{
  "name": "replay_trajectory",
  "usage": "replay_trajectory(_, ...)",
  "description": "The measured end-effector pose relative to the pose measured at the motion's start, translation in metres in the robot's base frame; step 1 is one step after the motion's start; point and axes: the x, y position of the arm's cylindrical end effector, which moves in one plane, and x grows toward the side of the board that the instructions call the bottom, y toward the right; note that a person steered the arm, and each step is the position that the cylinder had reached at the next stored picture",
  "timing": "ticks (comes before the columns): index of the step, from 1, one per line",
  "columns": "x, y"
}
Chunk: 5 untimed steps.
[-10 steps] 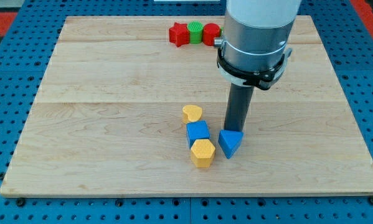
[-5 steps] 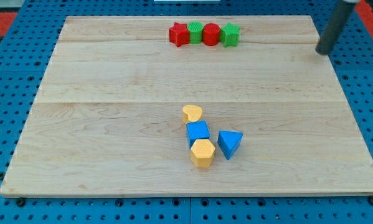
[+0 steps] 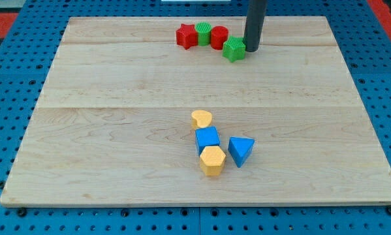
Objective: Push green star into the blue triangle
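Observation:
The green star (image 3: 234, 49) lies near the view's top, just below and right of the red cylinder (image 3: 219, 36). My tip (image 3: 252, 49) rests against the star's right side. The blue triangle (image 3: 241, 151) lies far below, toward the view's bottom, right of the blue cube (image 3: 207, 138) and the yellow hexagon (image 3: 213, 160).
A red star (image 3: 187, 35) and a green cylinder (image 3: 203, 32) stand in a row with the red cylinder at the view's top. A yellow heart (image 3: 201, 119) sits just above the blue cube. The wooden board (image 3: 117, 117) lies on a blue pegboard.
My rod moved from the blue triangle out to the view's right edge, then back left to the green star. The star has shifted down and left out of its row.

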Motion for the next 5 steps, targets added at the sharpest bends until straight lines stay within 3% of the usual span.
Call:
replay_trajectory(2,-0.034,-0.001)
replay_trajectory(3,-0.023,-0.058)
replay_trajectory(4,0.032,-0.105)
replay_trajectory(5,0.035,-0.109)
